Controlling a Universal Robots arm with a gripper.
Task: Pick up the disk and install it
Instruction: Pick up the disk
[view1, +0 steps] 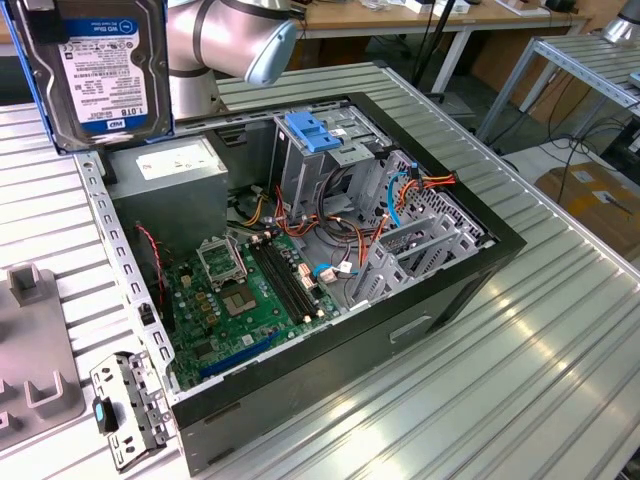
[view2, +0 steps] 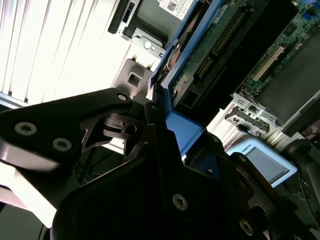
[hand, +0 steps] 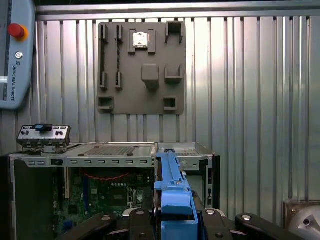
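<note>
While the silver-grey metal hard disk with a white label and blue plastic side rails (view1: 110, 70) hangs raised above the open black computer case (view1: 300, 390) on the ribbed metal bench (view1: 520, 380), the jaws are clenched on it. One blue rail (hand: 172, 187) shows between them in both wrist views. The pick-up looks done, and the disk is not yet inside the case. Seating it would call for lining the rails up squarely with the grey metal drive cage (view1: 335, 165) inside the case.

The exterior view looks steeply down on the open black computer case (view1: 330, 365), with the disk (view1: 100, 70), a silver-grey metal hard drive with blue side rails, close to its lens. Both wrist views sit just behind the black gripper (hand: 172, 220) (view2: 162, 120). They face along the disk to the case beneath. All three share disk and case.
</note>
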